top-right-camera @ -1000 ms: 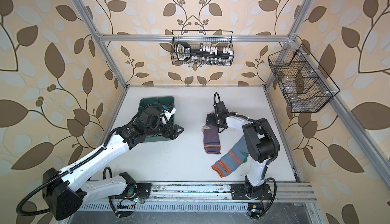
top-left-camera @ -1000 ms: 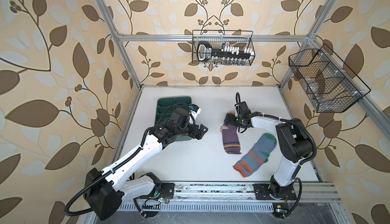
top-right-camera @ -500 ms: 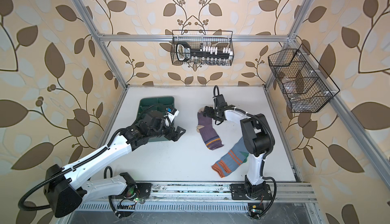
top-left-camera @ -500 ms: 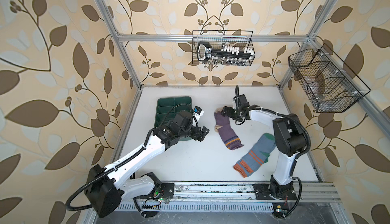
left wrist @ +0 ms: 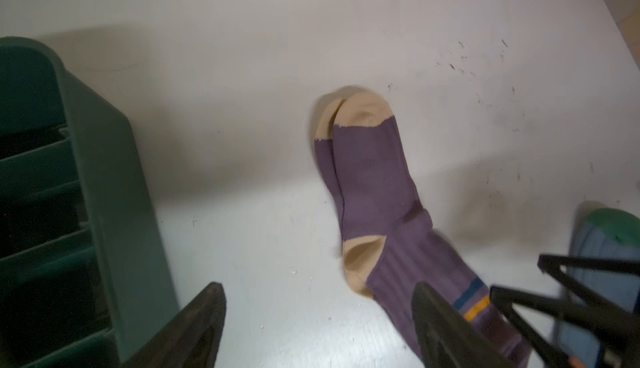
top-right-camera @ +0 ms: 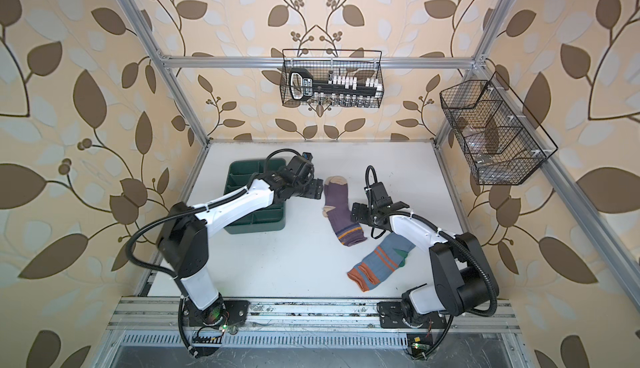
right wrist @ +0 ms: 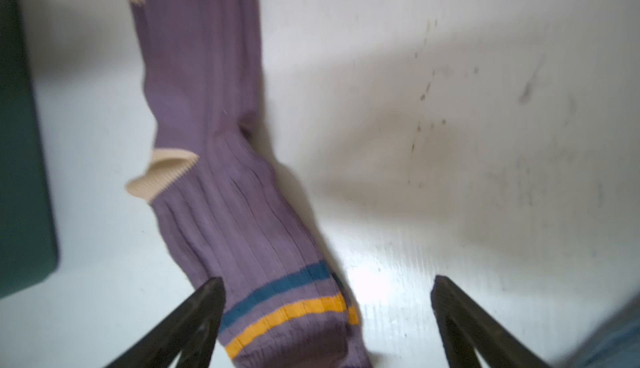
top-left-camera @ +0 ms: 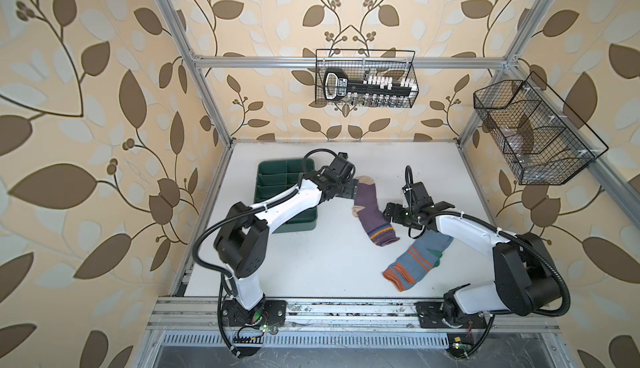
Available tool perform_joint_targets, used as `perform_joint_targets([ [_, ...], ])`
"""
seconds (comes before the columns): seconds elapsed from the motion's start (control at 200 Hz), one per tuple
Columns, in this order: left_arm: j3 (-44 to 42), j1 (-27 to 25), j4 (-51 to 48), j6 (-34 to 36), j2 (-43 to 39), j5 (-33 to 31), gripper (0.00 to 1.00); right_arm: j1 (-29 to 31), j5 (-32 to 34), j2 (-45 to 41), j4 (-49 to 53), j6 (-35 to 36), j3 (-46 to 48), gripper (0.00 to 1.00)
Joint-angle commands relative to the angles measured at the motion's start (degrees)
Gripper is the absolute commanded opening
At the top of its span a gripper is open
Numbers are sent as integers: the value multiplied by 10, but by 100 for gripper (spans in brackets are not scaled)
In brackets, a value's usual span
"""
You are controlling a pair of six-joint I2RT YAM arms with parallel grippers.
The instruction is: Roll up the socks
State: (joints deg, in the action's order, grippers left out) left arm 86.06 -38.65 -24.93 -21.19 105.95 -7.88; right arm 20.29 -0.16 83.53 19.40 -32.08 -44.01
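Left pincer, jaws apart, hangs just beside the purple sock toe in a top view; right pincer, also apart, is near its cuff, with the blue sock in front. Left wrist view: limp, light knit lies flat ahead. Right wrist view: the striped cuff lies close, though the toe edge looks the better pinch for rolling.

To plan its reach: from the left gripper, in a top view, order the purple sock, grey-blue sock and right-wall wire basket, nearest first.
From the left gripper:
1. purple sock, just beside it.
2. grey-blue sock, toward the front right.
3. wire basket, up on the right wall.
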Motion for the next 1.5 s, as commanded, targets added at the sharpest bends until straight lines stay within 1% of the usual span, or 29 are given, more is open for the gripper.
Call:
perform_joint_targets([
  [0.0, 93, 0, -61, -26, 81, -32, 83, 23, 40, 17, 9, 5, 0, 95],
  [0.055, 130, 0, -74, -27, 118, -35, 80, 25, 40, 17, 5, 5, 5, 95],
  [0.115, 152, 0, -72, -24, 147, -41, 77, 25, 41, 13, 3, 6, 12, 95],
  [0.185, 170, 0, -70, -24, 172, -55, 66, 26, 44, 8, 1, 9, 18, 95],
  [0.28, 192, 0, -63, -19, 202, -68, 59, 26, 41, 6, -1, 13, 22, 95],
  [0.485, 244, 3, -69, -11, 261, -97, 50, 27, 39, 19, -2, 22, 21, 95],
  [0.61, 274, 8, -75, -5, 289, -112, 47, 30, 35, 26, -8, 24, 20, 95],
  [0.68, 284, 14, -70, -4, 301, -108, 46, 33, 34, 31, -10, 25, 17, 95],
  [0.765, 301, 20, -69, -4, 317, -97, 39, 38, 35, 42, -9, 27, 10, 95],
  [0.835, 305, 22, -62, -2, 323, -86, 35, 41, 36, 49, -8, 29, 6, 95],
  [0.91, 304, 22, -52, 3, 328, -81, 34, 42, 34, 56, -9, 28, 3, 95],
  [0.965, 303, 24, -44, 6, 334, -77, 27, 43, 32, 61, -8, 30, -3, 95],
  [1.01, 306, 25, -41, 7, 341, -73, 24, 46, 34, 64, -4, 30, -10, 95],
  [1.07, 309, 27, -38, 9, 349, -66, 15, 50, 37, 64, 1, 31, -19, 95],
  [1.13, 309, 29, -33, 8, 354, -65, 10, 54, 44, 63, 6, 34, -28, 95],
  [1.325, 299, 33, -16, 19, 351, -58, 4, 60, 56, 75, 20, 41, -45, 95],
  [1.385, 295, 34, -11, 29, 349, -54, 0, 63, 57, 79, 19, 41, -46, 95],
  [1.495, 282, 38, -1, 53, 346, -55, 0, 74, 70, 90, 20, 43, -57, 95],
])
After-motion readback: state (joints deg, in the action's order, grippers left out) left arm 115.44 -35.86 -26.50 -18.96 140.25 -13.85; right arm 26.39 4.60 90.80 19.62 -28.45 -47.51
